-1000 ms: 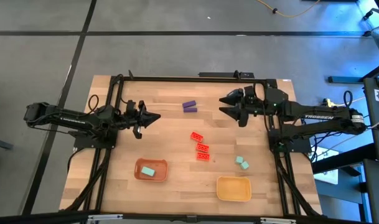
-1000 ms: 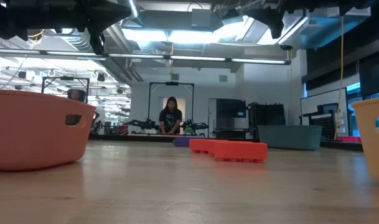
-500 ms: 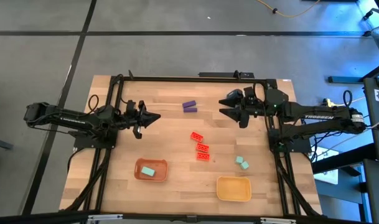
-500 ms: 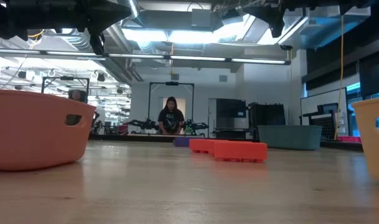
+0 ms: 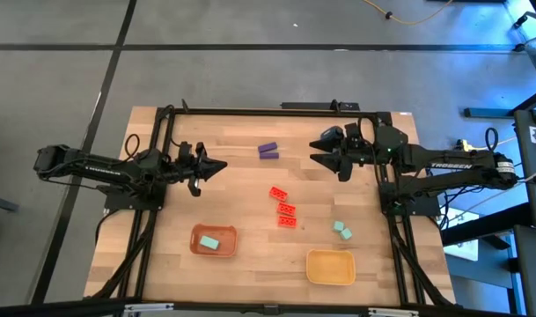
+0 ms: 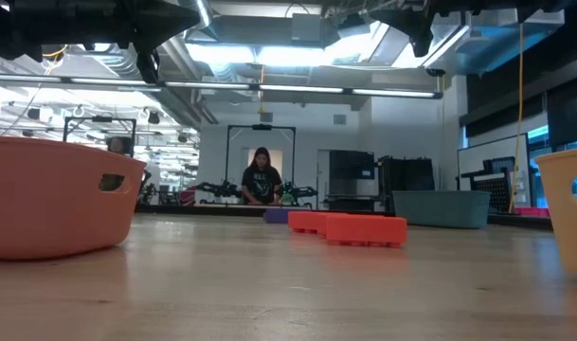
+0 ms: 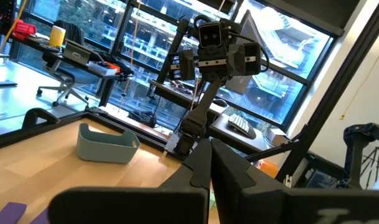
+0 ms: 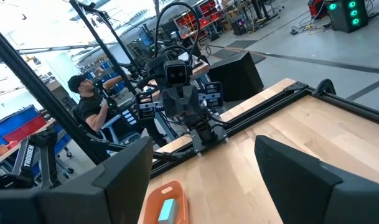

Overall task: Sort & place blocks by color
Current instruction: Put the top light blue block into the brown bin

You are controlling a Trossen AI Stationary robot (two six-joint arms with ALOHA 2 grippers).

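So both arms were parked up above the wooden desk (image 5: 241, 202), neither one touching anything. The left gripper (image 5: 216, 166) sat near the left edge with its dark fingers (image 7: 205, 165) pressed together, tips meeting. The right gripper (image 5: 318, 150) hung toward the far right corner with its fingers (image 8: 295, 171) spread wide and nothing between them.

Blocks were all over the place. The two purple bar blocks (image 5: 268, 151) lay touching each other near the middle of the far edge. The three red studded rectangular blocks (image 5: 285, 209) made a short slanted line around the desk's centre, close together. Two pale teal cube blocks (image 5: 341, 230) sat just beside each other toward the right edge, and a pale teal rectangular block (image 5: 209, 242) was already inside the orange-red plastic tray (image 5: 197, 234) near the front edge, left of middle. The yellow-orange plastic tray (image 5: 330, 280) sat by the front edge, right of middle. A blue-grey bin (image 7: 106, 144) stood at a desk corner in the left wrist view.

A person in a cap (image 8: 89, 102) was off in the room behind.
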